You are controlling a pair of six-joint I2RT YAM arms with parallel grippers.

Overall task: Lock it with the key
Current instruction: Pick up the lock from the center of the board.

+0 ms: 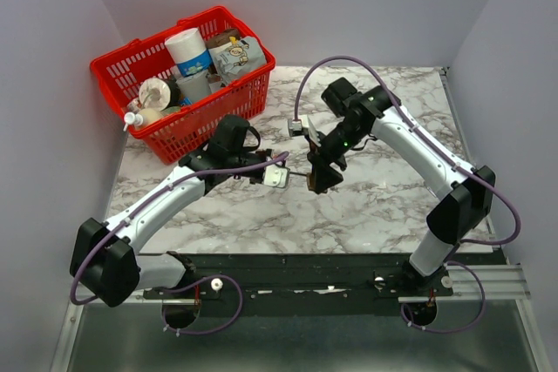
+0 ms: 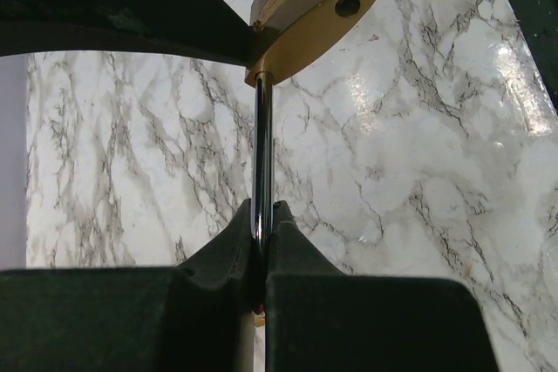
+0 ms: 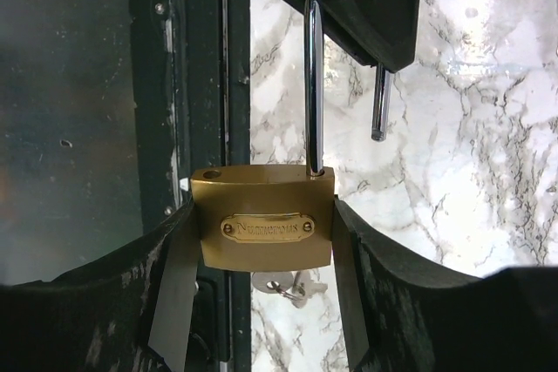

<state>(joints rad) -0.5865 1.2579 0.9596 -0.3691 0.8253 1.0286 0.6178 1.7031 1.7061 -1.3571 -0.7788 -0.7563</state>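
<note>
Centre of the top view: right gripper (image 3: 261, 246) clamps the padlock (image 3: 266, 215) body, left gripper (image 2: 260, 246) pinches its shackle (image 2: 261, 145). Shackle's free end is out and the key (image 3: 281, 285) sits beneath, so locking seems not yet done

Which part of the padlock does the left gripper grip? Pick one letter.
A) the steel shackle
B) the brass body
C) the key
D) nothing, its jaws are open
A: in the left wrist view the left gripper pinches the steel shackle between its fingers, while the right gripper holds the brass body.
</note>
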